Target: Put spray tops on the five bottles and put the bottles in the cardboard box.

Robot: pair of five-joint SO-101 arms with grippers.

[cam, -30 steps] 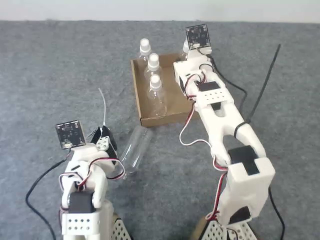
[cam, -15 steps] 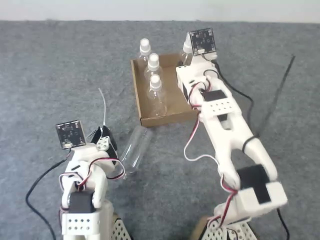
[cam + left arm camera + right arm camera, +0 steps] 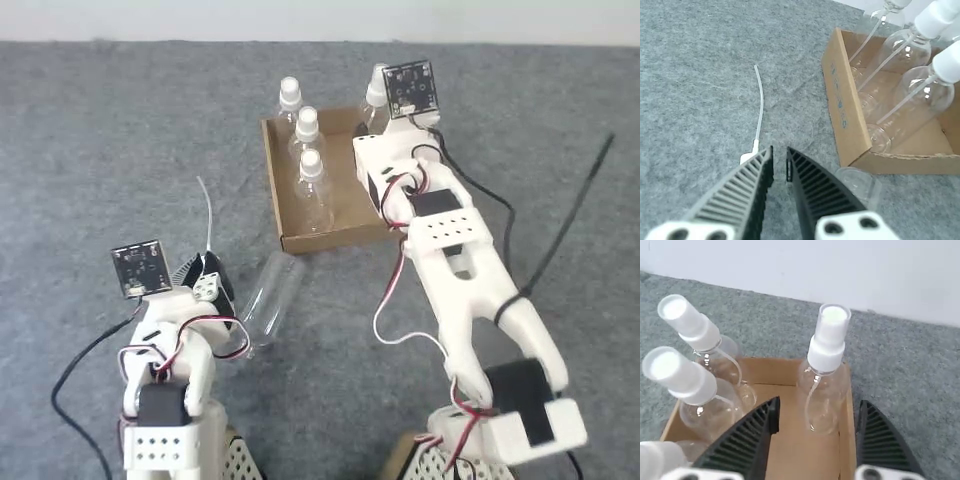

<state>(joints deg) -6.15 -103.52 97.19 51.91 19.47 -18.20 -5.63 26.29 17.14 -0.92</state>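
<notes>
The cardboard box [image 3: 345,215] lies at the table's far middle. Three capped bottles [image 3: 307,130] stand in a row along its left side. A fourth capped bottle [image 3: 824,380] stands in its far right corner. My right gripper [image 3: 817,410] is open, with this bottle just beyond its spread fingers and untouched. A clear bottle without a top [image 3: 270,298] lies on the carpet in front of the box. A loose spray top [image 3: 748,158] with its thin tube [image 3: 207,215] lies beside my left gripper [image 3: 779,152], which is shut on nothing.
Grey carpet [image 3: 120,150] covers the table. A black cable [image 3: 560,230] runs across the right side near the right arm. The box's near corner [image 3: 852,157] sits close to the lying bottle's end [image 3: 858,181].
The right arm's wrist has shifted slightly right and toward the front, so the fourth bottle shows more. Its lower links swung right. The left arm has not moved.
</notes>
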